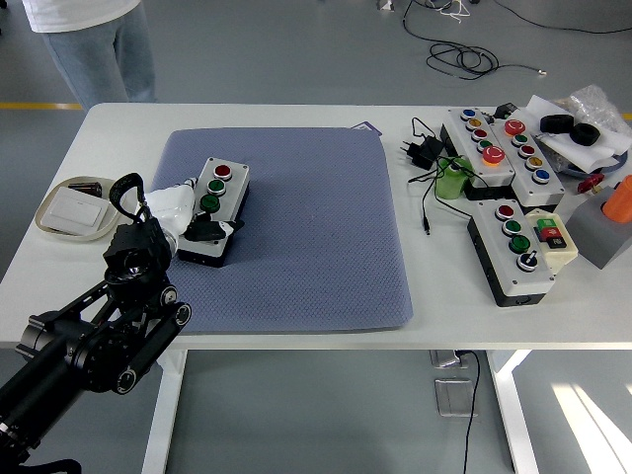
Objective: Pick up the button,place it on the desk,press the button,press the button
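Grey button box (215, 209) against left hand (181, 209)

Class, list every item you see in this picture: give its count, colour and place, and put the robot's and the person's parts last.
Mat: one, blue-grey, middle of the white table.
Button box: one, grey top with red and green buttons, on the mat's left part.
Other button boxes: at least two, grey, right side of the table.
Green cup: one, beside those boxes.
Black plug and cable: one, right of the mat.
Dish: one, cream, left edge of the table.
Orange object: one, far right edge.
Left hand: one, white with black fingers, gripping the button box's near left end.
Right hand: not in view.
Person: one, jeans and white top, beyond the far left corner.
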Robot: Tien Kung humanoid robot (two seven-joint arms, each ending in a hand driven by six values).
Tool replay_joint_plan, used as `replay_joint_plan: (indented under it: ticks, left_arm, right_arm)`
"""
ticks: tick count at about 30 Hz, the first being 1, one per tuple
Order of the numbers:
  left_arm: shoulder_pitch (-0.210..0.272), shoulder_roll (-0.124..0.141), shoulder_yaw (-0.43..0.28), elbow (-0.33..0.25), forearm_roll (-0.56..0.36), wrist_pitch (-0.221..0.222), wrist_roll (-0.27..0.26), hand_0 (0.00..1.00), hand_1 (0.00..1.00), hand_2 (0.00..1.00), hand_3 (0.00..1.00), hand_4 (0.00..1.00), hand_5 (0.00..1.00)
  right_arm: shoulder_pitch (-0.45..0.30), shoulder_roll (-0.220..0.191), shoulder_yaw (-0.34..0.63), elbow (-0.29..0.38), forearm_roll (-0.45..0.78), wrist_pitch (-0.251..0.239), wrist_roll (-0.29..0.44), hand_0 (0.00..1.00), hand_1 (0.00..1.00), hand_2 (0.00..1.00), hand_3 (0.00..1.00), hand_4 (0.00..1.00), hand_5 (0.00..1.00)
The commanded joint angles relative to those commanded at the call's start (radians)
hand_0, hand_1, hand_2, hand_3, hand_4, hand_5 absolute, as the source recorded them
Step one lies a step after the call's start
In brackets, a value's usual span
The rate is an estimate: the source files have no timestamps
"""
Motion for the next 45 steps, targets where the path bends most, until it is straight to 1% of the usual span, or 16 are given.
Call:
replay_joint_plan:
  ticks: [5,6,12,13,15,18,19,24,25,30,31,36,37,40,42,45]
  left_arm:
    - [-0.004,0.009,0.005,0.009,0.000,-0.013,0.000,0.530,0.670,0.789,0.997,0.779,0.203]
    - [-0.004,0.011,0.007,0.012,0.000,-0.016,0.000,0.511,0.622,0.731,0.941,0.748,0.181]
    - [-0.009,0.015,0.015,0.022,0.000,-0.029,0.000,0.511,0.622,0.731,0.941,0.748,0.181]
    - [-0.010,0.017,0.018,0.024,0.000,-0.032,0.000,0.520,0.575,0.676,0.901,0.727,0.167]
    - [-0.013,0.020,0.026,0.028,0.000,-0.037,0.000,0.520,0.575,0.676,0.901,0.727,0.167]
    - [-0.015,0.026,0.034,0.031,0.000,-0.039,0.000,0.520,0.575,0.676,0.901,0.727,0.167]
    - [-0.016,0.030,0.039,0.031,0.000,-0.038,0.000,0.524,0.547,0.614,0.855,0.721,0.136]
    - [-0.016,0.046,0.053,0.028,0.000,-0.023,0.000,0.524,0.547,0.614,0.855,0.721,0.136]
    - [-0.015,0.049,0.057,0.027,0.000,-0.019,0.000,0.525,0.529,0.527,0.738,0.697,0.073]
    - [-0.018,0.060,0.072,0.023,0.000,-0.003,0.000,0.525,0.529,0.527,0.738,0.697,0.073]
    - [-0.019,0.062,0.074,0.022,0.000,0.001,0.000,0.498,0.501,0.476,0.626,0.660,0.017]
    - [-0.024,0.070,0.083,0.022,0.000,0.015,0.000,0.498,0.501,0.476,0.626,0.660,0.017]
    - [-0.025,0.072,0.084,0.023,0.000,0.019,0.000,0.471,0.454,0.421,0.475,0.609,0.002]
    - [-0.025,0.081,0.088,0.023,0.000,0.033,0.000,0.471,0.454,0.421,0.475,0.609,0.002]
    - [-0.026,0.086,0.090,0.023,0.000,0.042,-0.026,0.471,0.454,0.421,0.475,0.609,0.002]
    - [-0.028,0.095,0.096,0.024,0.000,0.053,-0.076,0.473,0.432,0.401,0.436,0.597,0.002]
  right_arm:
    - [-0.001,0.000,0.000,0.000,0.001,-0.001,0.000,0.787,0.797,0.817,0.751,0.412,0.479]
    - [-0.001,0.000,0.000,0.000,0.001,-0.001,-0.001,0.787,0.797,0.817,0.751,0.412,0.479]
    - [-0.002,0.001,-0.002,0.000,0.003,-0.001,-0.002,0.787,0.797,0.817,0.751,0.412,0.479]
    - [-0.003,0.001,-0.003,0.000,0.002,-0.002,-0.002,0.787,0.797,0.817,0.751,0.412,0.479]
    - [-0.003,0.002,-0.002,0.000,-0.001,-0.002,-0.003,0.787,0.797,0.817,0.751,0.412,0.479]
    - [-0.004,0.001,-0.003,0.000,-0.001,-0.002,-0.003,0.787,0.797,0.817,0.751,0.412,0.479]
    - [-0.005,0.001,-0.003,0.000,-0.001,-0.002,-0.004,0.787,0.797,0.817,0.751,0.412,0.479]
    - [-0.008,0.001,-0.003,0.000,-0.002,-0.002,-0.004,0.787,0.797,0.817,0.751,0.412,0.479]
    - [-0.009,0.001,-0.003,0.000,-0.003,-0.002,-0.005,0.787,0.797,0.817,0.751,0.412,0.479]
    - [-0.011,0.002,-0.004,0.000,-0.004,-0.003,-0.006,0.787,0.797,0.817,0.751,0.412,0.479]
    - [-0.011,0.002,-0.004,0.000,-0.004,-0.002,-0.006,0.787,0.797,0.817,0.751,0.412,0.479]
    - [-0.010,0.002,-0.003,0.000,-0.003,-0.002,-0.005,0.787,0.797,0.817,0.751,0.412,0.479]
    - [-0.009,0.002,-0.003,0.000,-0.002,-0.002,-0.005,0.787,0.797,0.817,0.751,0.412,0.479]
    - [-0.008,0.002,-0.005,0.000,0.002,-0.002,-0.003,0.787,0.797,0.817,0.751,0.412,0.479]
    - [-0.008,0.002,-0.005,0.000,0.003,-0.002,-0.003,0.787,0.797,0.817,0.751,0.412,0.479]
    - [-0.008,0.003,-0.005,0.000,0.004,-0.002,-0.003,0.787,0.797,0.817,0.751,0.412,0.479]
